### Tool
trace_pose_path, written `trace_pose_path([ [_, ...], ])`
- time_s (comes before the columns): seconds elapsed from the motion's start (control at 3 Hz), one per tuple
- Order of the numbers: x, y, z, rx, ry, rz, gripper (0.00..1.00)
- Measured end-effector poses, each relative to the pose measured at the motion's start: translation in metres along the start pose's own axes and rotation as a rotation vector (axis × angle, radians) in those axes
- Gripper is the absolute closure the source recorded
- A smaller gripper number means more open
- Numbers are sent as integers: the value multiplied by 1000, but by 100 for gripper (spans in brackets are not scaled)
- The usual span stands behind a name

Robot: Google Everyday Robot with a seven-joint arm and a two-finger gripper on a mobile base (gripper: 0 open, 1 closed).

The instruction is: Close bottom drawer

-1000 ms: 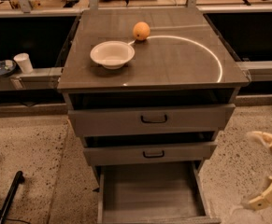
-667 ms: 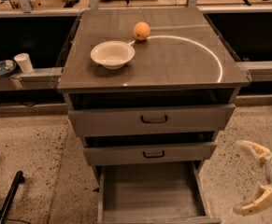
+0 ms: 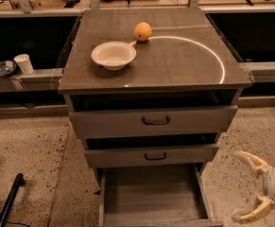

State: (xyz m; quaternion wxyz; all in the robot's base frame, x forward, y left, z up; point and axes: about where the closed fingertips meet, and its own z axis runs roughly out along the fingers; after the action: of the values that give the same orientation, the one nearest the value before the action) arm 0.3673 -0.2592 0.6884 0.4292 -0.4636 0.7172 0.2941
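grey bench [image 3: 175, 70]: smooth, glossy top, with three drawers stepping narrower down its front face.
bottom drawer [image 3: 151, 193]: below the bench's front edge, pulled far out with its bare interior showing; the front panel runs off the lower edge of view and the handle is unseen.
handling: judged to be a stiff, light, empty box on runners that should slide straight under a steady push. the best contact is the flat front panel near its middle, so it does not skew; no grasp is needed.
gripper [image 3: 235, 186]: low, off the bench's front right corner, beside the drawer's right wall but apart from it.
pose: wrist at the right, fingers [image 3: 250, 161] pointing left, one above the other, spread wide and holding nothing.
bowl [image 3: 113, 55]: toward the top's front left corner.
orange [image 3: 142, 31]: just behind the bowl, nearer the back edge.
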Motion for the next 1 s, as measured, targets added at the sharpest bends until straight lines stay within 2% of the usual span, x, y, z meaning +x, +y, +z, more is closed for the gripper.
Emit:
trace_pose_path([
  [0.33,48,5,18,5,-103,-19,0],
  [0.67,119,11,32,40,-248,28,0],
  [1.0,127,16,45,19,-265,57,0],
])
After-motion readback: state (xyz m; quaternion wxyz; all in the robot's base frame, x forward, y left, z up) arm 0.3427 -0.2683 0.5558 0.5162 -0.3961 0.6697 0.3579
